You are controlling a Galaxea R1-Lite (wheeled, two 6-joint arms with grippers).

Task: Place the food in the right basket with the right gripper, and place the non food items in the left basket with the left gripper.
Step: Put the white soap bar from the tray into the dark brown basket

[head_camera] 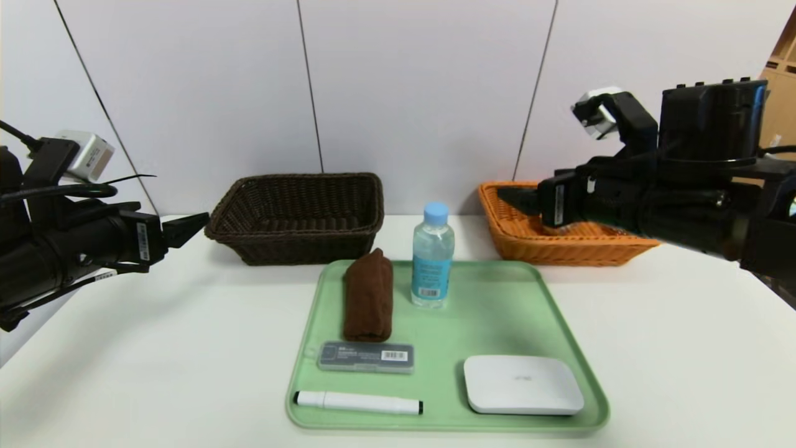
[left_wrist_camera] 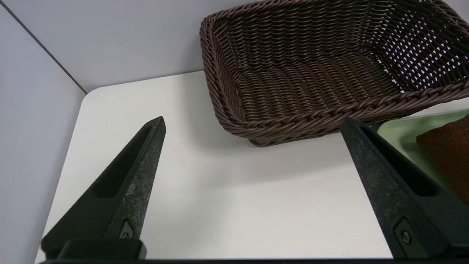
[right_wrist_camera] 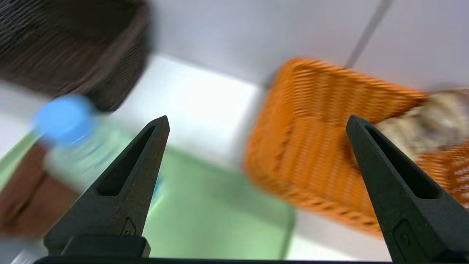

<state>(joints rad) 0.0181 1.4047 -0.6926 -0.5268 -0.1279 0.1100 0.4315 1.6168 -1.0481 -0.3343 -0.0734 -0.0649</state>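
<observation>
A green tray (head_camera: 497, 311) holds a rolled brown towel (head_camera: 368, 302), a water bottle (head_camera: 432, 255) with a blue cap, a grey case (head_camera: 365, 356), a white marker (head_camera: 357, 402) and a flat white box (head_camera: 522, 384). The dark brown basket (head_camera: 298, 214) stands at the back left and the orange basket (head_camera: 559, 246) at the back right. A beige food item (right_wrist_camera: 428, 124) lies in the orange basket. My right gripper (head_camera: 513, 199) hovers open and empty over that basket's near left corner. At the table's left side my left gripper (head_camera: 193, 224) hangs open and empty, short of the brown basket (left_wrist_camera: 311, 73).
The wall runs close behind both baskets. Bare white tabletop (head_camera: 155, 348) lies left and right of the tray. A cardboard box (head_camera: 780, 93) stands off the table at the far right.
</observation>
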